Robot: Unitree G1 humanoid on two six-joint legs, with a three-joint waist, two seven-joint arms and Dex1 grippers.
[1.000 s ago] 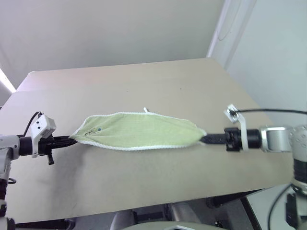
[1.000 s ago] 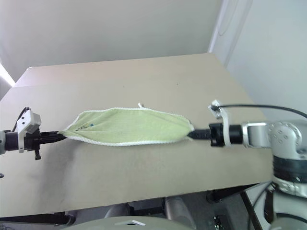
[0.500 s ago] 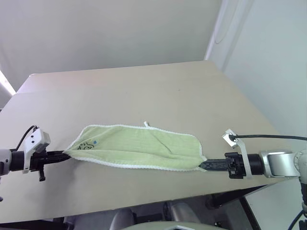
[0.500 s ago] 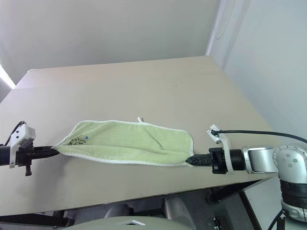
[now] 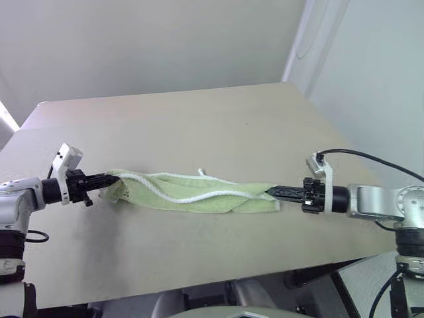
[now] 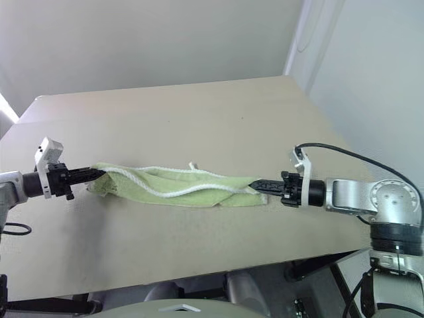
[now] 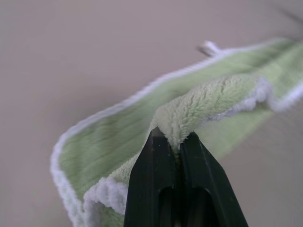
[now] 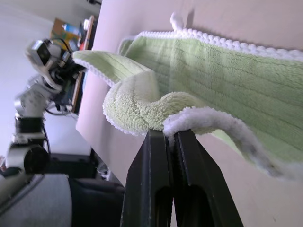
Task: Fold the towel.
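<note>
Towel (image 5: 192, 193) ends are pinched tight in both sets of fingers, left (image 5: 109, 179) and right (image 5: 275, 192). Between them it hangs low along the surface (image 5: 199, 126), half folded. It looks soft, light and floppy, so corners are best to hold.

The towel (image 5: 192, 193) is a light-green terry cloth with white stitched edging, doubled lengthwise into a long narrow band and hanging slack left to right. It lies over the table's (image 5: 199, 119) middle, nearer the front edge than the back. A small white loop tag (image 5: 201, 172) sticks up from its far long edge near the middle.
</note>
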